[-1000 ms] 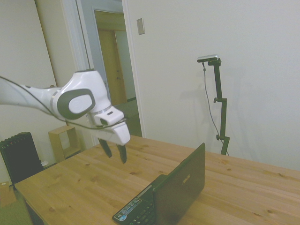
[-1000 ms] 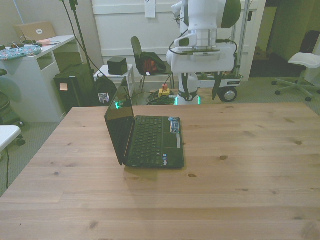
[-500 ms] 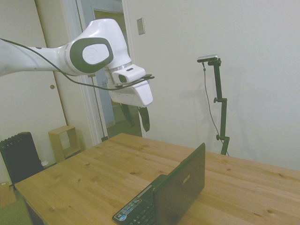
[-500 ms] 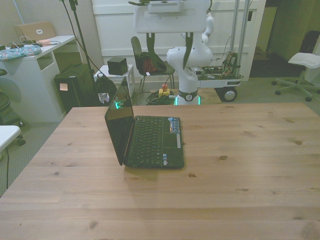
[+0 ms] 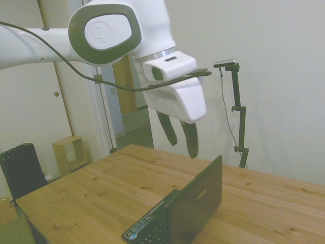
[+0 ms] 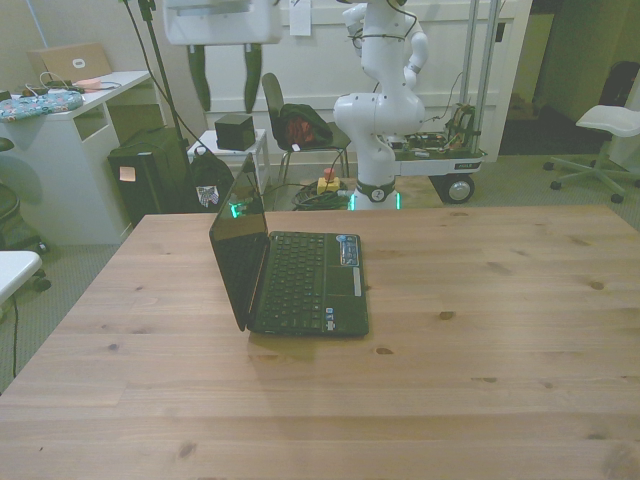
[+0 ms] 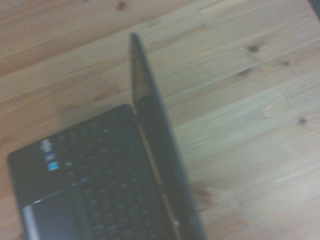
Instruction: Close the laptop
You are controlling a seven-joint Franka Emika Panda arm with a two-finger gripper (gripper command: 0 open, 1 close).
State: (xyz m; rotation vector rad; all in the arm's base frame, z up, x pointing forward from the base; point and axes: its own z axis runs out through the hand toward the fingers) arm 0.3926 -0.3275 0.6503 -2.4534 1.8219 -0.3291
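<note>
The black laptop (image 6: 305, 282) stands open on the wooden table (image 6: 480, 330), its lid (image 6: 238, 250) upright on the front view's left side of the keyboard. In the side view I see the lid's back with a small silver logo (image 5: 199, 193). My gripper (image 6: 227, 107) hangs high above the lid's top edge, well apart from it, open with nothing between its fingers (image 5: 191, 140). The wrist view looks down on the laptop (image 7: 100, 185), with the thin lid edge (image 7: 150, 125) running across the keyboard's side.
Behind the table stand a chair with a dark bag (image 6: 300, 125), a small black box (image 6: 235, 130), a white desk (image 6: 60, 150) at the front view's left and a white office chair (image 6: 610, 125) at its right. The side view shows a black radiator (image 5: 20, 170) and a wooden cube shelf (image 5: 68, 152).
The arm has risen and swung toward the front view's left, from beside the robot's base to high above the laptop's lid. The gripper stayed open. The laptop has not moved.
</note>
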